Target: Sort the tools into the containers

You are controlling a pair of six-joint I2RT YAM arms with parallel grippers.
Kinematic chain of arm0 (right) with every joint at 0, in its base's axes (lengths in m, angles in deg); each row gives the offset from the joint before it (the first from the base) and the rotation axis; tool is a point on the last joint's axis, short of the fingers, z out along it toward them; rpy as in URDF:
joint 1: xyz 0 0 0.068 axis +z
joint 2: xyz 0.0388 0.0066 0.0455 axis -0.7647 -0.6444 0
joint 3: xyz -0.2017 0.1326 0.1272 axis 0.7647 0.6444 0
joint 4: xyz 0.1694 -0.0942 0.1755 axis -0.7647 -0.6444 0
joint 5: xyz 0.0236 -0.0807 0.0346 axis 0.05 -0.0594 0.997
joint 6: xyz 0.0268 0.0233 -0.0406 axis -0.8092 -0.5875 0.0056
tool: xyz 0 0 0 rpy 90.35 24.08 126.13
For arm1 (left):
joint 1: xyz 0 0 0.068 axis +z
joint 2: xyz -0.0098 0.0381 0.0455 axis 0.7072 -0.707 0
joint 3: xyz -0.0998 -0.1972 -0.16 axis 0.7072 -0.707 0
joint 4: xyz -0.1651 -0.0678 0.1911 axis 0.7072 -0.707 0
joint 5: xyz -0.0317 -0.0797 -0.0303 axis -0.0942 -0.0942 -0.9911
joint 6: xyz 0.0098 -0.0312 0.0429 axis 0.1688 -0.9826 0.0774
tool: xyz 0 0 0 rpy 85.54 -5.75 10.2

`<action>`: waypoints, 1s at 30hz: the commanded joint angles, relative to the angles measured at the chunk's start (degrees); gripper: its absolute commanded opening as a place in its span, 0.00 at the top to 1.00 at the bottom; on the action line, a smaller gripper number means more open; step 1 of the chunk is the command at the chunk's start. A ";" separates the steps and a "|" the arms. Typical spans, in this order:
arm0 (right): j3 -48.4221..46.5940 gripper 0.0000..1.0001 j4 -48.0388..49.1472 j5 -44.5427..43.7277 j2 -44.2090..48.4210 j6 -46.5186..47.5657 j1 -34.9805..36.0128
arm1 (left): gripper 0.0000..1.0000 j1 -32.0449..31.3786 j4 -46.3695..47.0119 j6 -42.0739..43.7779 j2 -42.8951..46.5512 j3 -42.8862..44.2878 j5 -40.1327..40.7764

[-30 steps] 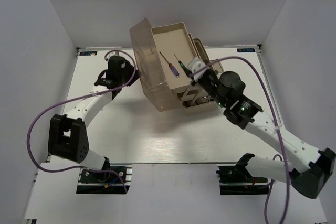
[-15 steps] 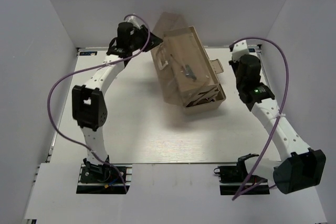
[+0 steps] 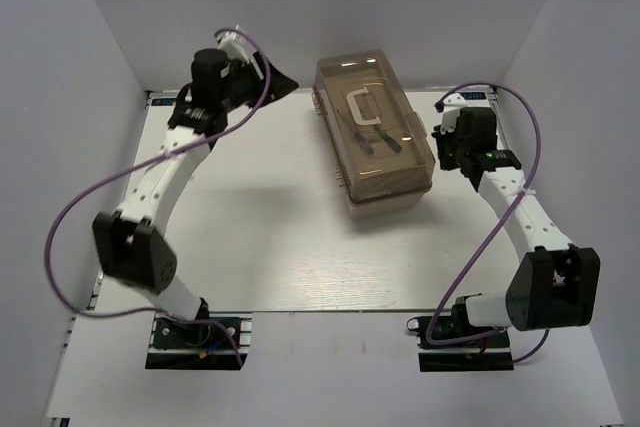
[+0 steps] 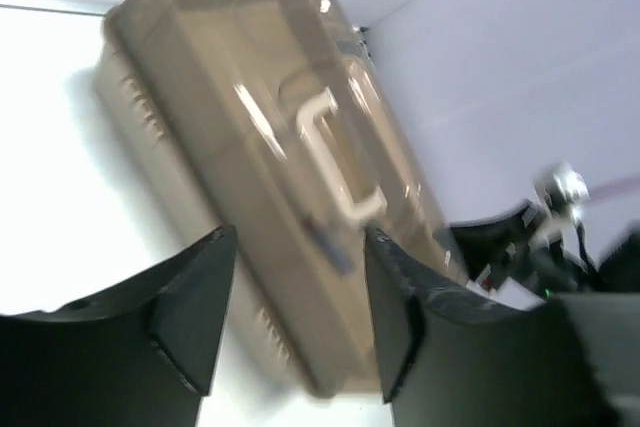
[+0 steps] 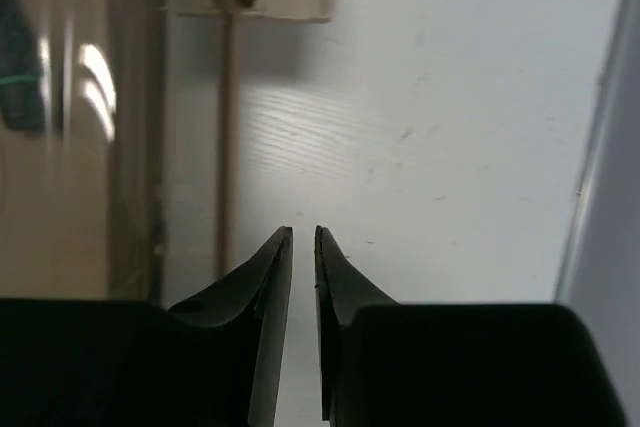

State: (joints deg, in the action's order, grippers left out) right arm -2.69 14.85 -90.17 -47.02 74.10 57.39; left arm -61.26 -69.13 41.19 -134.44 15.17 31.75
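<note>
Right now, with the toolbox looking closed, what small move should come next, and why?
Probably just move the right gripper left to the toolbox's latch, as I can't tell whether it is fastened. The toolbox has its lid down, tools show through it, I see none loose on the table, and the open left gripper holds nothing either.

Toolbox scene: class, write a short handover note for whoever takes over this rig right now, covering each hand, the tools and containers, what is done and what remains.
Left hand: open, empty, facing the toolbox from its left, apart from it.
Right hand: shut, empty, over the table right of the toolbox.
Toolbox: lid closed, white handle on top; dark tools show faintly through the lid.
Done: no loose tools visible on the table.
Left: probably a check of the toolbox's latch, as whether it is fastened cannot be told; two screwdrivers lie inside.
</note>
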 commanded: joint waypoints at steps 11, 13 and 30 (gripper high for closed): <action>-5.15 0.86 -7.15 35.25 -4.41 -3.39 0.14 | 0.27 0.52 -9.15 4.45 36.38 -38.61 9.90; -5.24 0.87 -6.89 36.39 -4.41 -4.09 0.14 | 0.25 0.52 -10.38 4.45 39.04 -41.24 11.05; -6.12 0.83 -8.99 32.30 -3.89 -3.13 1.90 | 0.22 0.52 -14.33 4.62 45.81 -44.08 11.84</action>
State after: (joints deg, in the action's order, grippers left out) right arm -6.12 7.07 -55.31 -52.16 70.84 57.89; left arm -60.98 -81.06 44.63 -90.01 -30.55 42.68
